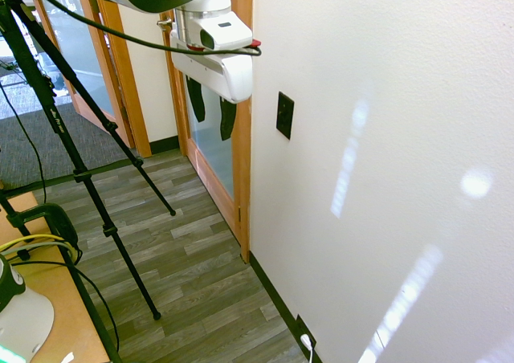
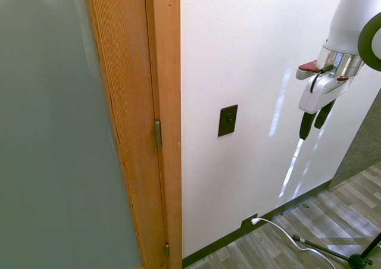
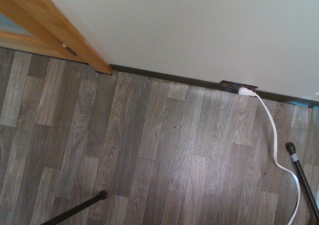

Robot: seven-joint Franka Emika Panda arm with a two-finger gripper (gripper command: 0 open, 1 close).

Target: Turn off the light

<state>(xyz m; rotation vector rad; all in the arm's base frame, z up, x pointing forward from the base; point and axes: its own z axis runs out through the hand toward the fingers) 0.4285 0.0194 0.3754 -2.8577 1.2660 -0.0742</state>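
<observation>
Wood door frame (image 2: 164,126) sits nearest the second exterior cam, w/ frosted glass (image 2: 53,132) left of it. Right of the frame, on the white wall (image 2: 256,55), is the black switch plate (image 2: 228,120), upright, about mid-wall. Gripper (image 2: 315,125) hangs farther right, apart from the wall, fingers pointing down & slightly spread, holding nothing — prob. staged before reaching in. Low down, outlet plate (image 2: 249,222) w/ white cord (image 2: 286,233) isn't the target.

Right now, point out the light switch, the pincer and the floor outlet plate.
light switch (image 2: 228,121), second exterior view, plate centre.
pincer (image 2: 315,125), second exterior view, between its fingertips.
outlet plate (image 3: 232,85), wrist view, its dark face.
</observation>
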